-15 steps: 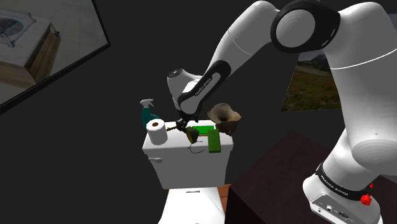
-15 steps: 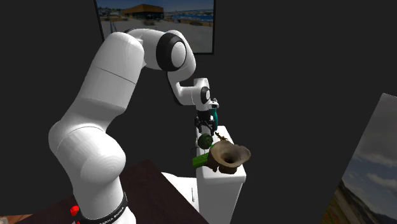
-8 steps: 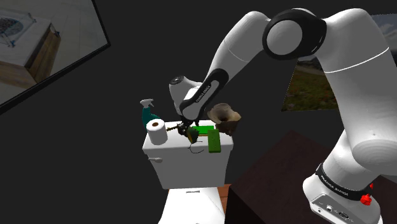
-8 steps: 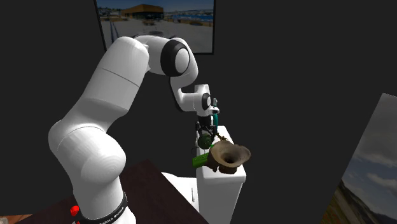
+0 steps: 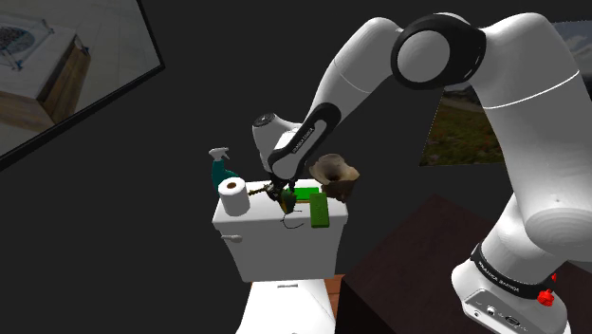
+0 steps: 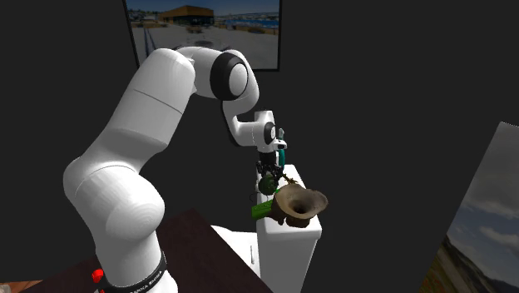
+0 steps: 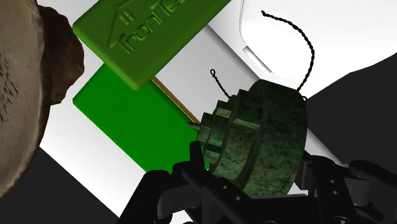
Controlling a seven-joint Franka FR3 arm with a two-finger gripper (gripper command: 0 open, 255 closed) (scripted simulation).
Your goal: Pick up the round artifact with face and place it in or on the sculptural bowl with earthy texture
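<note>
Dim, even light leaves the dark grey walls [image 5: 123, 218] murky, while the white robot arm [image 6: 125, 125] and white boxy toilet tank [image 5: 275, 249] show bright, everything crisp.

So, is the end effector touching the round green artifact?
Touching. The wrist view shows the end effector clasping the round green artifact, a finger against each side.

arm [image 5: 360, 66]: elbow swung toward shoulder view's left | pincer [image 7: 253, 163]: sank slightly onto round artifact [image 7: 270, 137]
</note>
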